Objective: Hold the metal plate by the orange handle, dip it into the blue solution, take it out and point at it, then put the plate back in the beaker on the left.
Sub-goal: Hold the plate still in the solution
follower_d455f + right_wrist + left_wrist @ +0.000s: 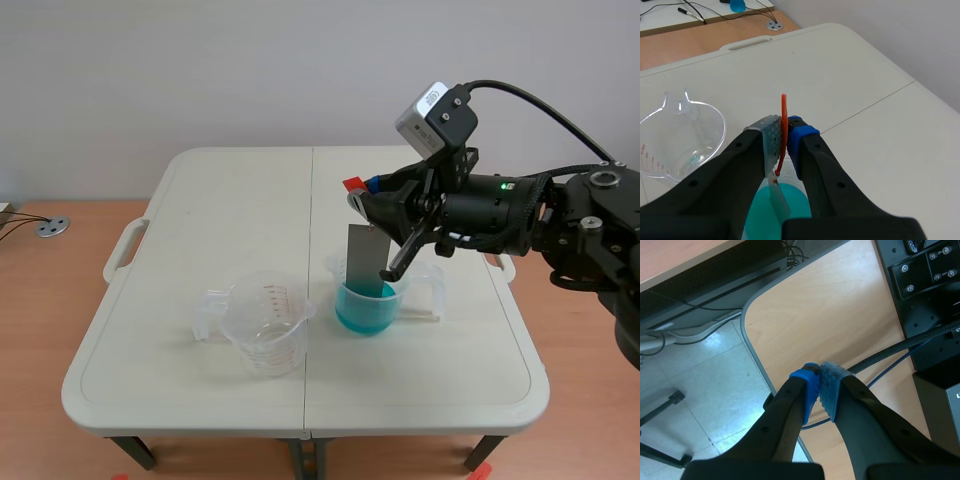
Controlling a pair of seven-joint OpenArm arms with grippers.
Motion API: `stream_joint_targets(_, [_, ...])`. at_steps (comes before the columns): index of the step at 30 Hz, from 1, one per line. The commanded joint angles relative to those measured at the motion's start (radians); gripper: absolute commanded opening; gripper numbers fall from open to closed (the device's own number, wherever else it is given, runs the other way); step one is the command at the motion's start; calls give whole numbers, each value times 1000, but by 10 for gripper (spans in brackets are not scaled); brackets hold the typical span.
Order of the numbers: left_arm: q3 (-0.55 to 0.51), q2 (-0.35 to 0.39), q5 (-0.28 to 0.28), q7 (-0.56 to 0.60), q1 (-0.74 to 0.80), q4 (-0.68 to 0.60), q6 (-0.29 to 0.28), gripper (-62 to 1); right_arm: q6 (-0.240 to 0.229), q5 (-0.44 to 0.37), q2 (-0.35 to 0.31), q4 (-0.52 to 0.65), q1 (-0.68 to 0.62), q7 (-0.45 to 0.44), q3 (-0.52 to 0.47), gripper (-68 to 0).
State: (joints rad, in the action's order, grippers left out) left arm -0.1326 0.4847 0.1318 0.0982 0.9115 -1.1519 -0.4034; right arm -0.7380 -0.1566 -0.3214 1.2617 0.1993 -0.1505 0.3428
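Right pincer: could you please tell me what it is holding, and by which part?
The right pincer holds the metal plate by its orange handle.

The metal plate (pixel 366 262) is seen dull grey, matt and smooth. Its orange handle (pixel 783 117) is shown as thin, shiny plastic. Both beakers are made of clear, glossy plastic: the left beaker (pixel 264 328) is printed with red marks, the right beaker (pixel 425 285) is filled with the bright blue solution (pixel 362 312). The table (pixel 230 200) is finished in matt cream plastic. On the right gripper (pixel 785 131), black matt fingers are tipped with soft dotted pads (pixel 769 136). A smooth wood-grain desktop (pixel 840 310) and a speckled tiled floor (pixel 700 385) are caught too.
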Motion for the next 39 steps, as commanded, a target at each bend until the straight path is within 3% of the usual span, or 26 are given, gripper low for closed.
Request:
stream_joint_targets(1, [0, -5, 3, 6, 13, -11, -3, -594, -8, -1, 0, 5, 17, -6, 5, -664])
stream_joint_targets(13, [0, -5, 3, 6, 13, -11, -3, -594, -8, -5, -3, 13, 16, -37, -23, -664])
stream_joint_targets(39, [0, -5, 3, 10, 13, -11, -3, -594, -8, -11, -58, 209, 11, -28, -31, -664])
